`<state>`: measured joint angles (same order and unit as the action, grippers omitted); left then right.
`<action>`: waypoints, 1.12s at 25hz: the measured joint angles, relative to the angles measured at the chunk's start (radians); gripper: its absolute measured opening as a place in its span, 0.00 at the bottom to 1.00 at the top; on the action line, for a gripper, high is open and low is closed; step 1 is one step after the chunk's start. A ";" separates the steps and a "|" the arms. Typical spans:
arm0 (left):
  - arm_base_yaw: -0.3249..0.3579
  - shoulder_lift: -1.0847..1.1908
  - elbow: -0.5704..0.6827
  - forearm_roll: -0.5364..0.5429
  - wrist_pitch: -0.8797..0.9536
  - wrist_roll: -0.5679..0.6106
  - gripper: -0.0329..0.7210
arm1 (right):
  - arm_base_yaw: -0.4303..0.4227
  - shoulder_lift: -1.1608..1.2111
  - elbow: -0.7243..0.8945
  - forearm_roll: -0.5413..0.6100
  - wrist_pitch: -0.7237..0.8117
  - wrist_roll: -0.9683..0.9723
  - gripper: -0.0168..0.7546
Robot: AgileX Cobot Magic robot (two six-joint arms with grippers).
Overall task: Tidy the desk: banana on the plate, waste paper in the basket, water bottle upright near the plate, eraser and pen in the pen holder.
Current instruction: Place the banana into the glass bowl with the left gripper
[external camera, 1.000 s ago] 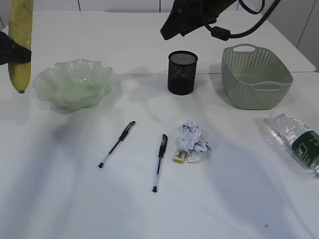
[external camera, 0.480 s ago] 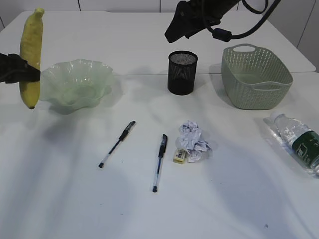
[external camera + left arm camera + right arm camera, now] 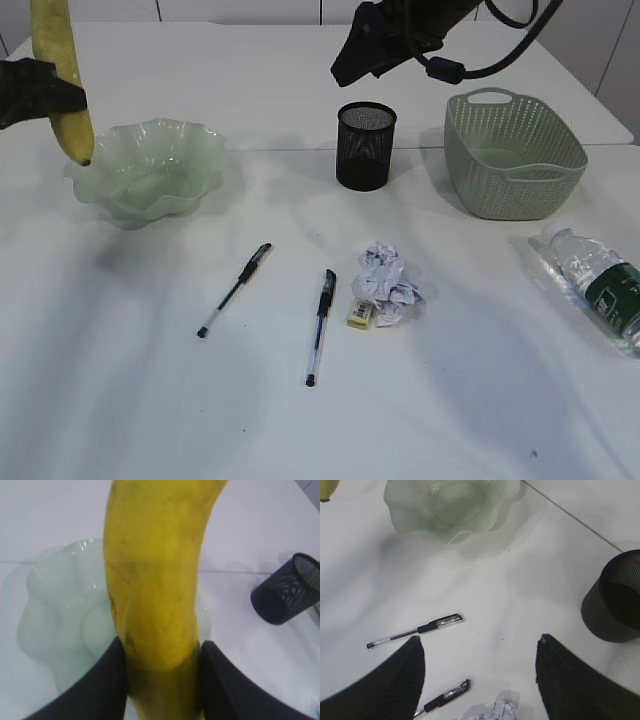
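**Banana held above the rim of the glass plate**

The left gripper point(image 3: 162, 680) clamped a yellow banana point(image 3: 62, 75) between its two dark fingers point(image 3: 95, 685), nearly upright, its dark tip just over the near-left rim of the pale green glass plate point(image 3: 150, 165). Nothing stood between banana and plate.

The right gripper point(image 3: 480, 675) hung high with its jaws spread wide and nothing between them. Below it and to its right stood the black mesh pen holder point(image 3: 366, 145); beyond that sat the green basket point(image 3: 512, 155). Beneath its fingers lay two pens point(image 3: 235, 290) point(image 3: 320, 325) apart from each other, a crumpled paper ball point(image 3: 388, 280) and a small yellow eraser point(image 3: 361, 313) touching it. A water bottle point(image 3: 595, 285) lay on its side at the table's far right.
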<state>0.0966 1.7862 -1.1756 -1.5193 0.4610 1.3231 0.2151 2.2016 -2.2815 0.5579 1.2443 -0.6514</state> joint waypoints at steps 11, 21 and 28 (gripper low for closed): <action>-0.047 0.160 -0.232 -0.016 0.006 0.007 0.39 | 0.000 0.000 0.000 -0.023 0.000 0.002 0.69; -0.049 0.305 -0.276 0.013 -0.004 0.010 0.39 | 0.000 0.000 0.000 -0.045 0.000 0.002 0.69; -0.049 0.354 -0.276 0.015 -0.004 0.010 0.39 | 0.000 0.000 0.000 -0.071 0.000 0.002 0.69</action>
<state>0.0474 2.1399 -1.4520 -1.5041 0.4574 1.3333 0.2151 2.2016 -2.2815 0.4871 1.2443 -0.6496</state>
